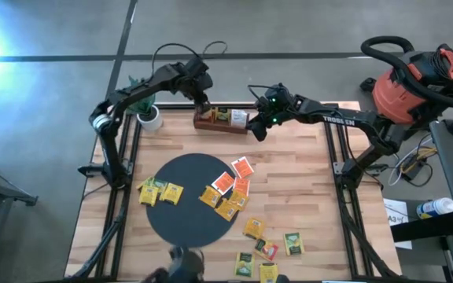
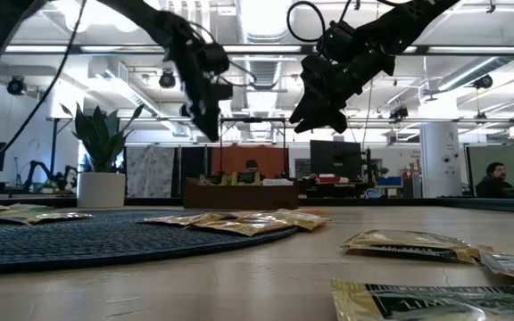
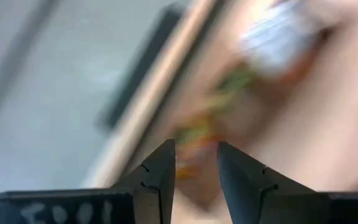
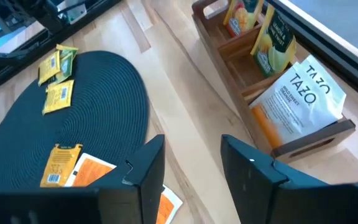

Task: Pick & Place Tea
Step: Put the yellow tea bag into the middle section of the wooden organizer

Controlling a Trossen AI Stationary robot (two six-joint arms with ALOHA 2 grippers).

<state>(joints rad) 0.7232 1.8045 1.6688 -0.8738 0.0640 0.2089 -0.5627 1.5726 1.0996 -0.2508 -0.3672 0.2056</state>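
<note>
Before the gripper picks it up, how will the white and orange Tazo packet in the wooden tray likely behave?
The Tazo packet looks thin and flat, so it is probably light and may bend when pinched. It leans tilted in the end compartment of the wooden tray, so a push would likely tip or slide it. Its surface seems smooth, perhaps a little slippery.
</note>
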